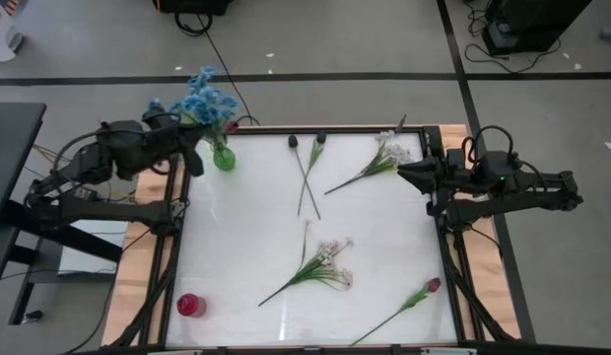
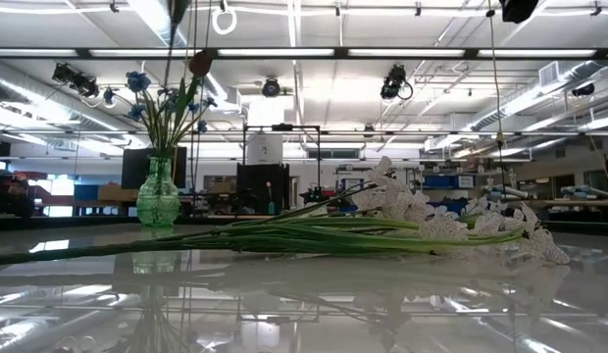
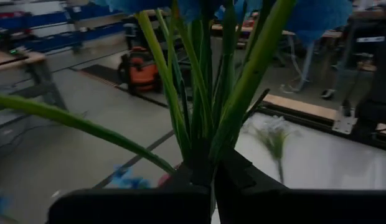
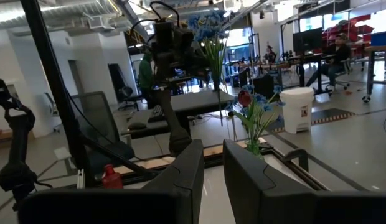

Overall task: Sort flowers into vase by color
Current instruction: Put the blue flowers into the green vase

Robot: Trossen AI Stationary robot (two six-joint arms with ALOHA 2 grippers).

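My left gripper (image 1: 190, 130) (image 3: 211, 169) hovers at the table's far left corner, shut on a blue-blossomed flower (image 1: 203, 99) (image 4: 208, 28), beside and above the green glass vase (image 1: 224, 156) (image 2: 158, 196). That vase stands on the table and holds blue blossoms and a red bud (image 4: 244, 98). My right gripper (image 1: 404, 174) (image 4: 213, 163) waits open at the right edge, next to a white spray (image 1: 382, 158). On the table lie two crossed dark-bud stems (image 1: 308, 173), another white spray (image 1: 323, 264) (image 2: 422, 221) and a pink tulip (image 1: 409, 301). My left gripper pinches the blue flower's green stems and leaves (image 3: 208, 146) between its two fingers, below the blossoms. The flower is lifted clear of the table and stands roughly upright, blossoms (image 3: 317, 15) on top, its lower stem (image 4: 219, 81) hanging free beneath the fingers.
A small red vase (image 1: 190, 306) stands at the near left corner. Wooden side rails (image 1: 138, 251) and the arms' bases border the white table on both sides. Bare tabletop lies between the green vase and the dark-bud stems.
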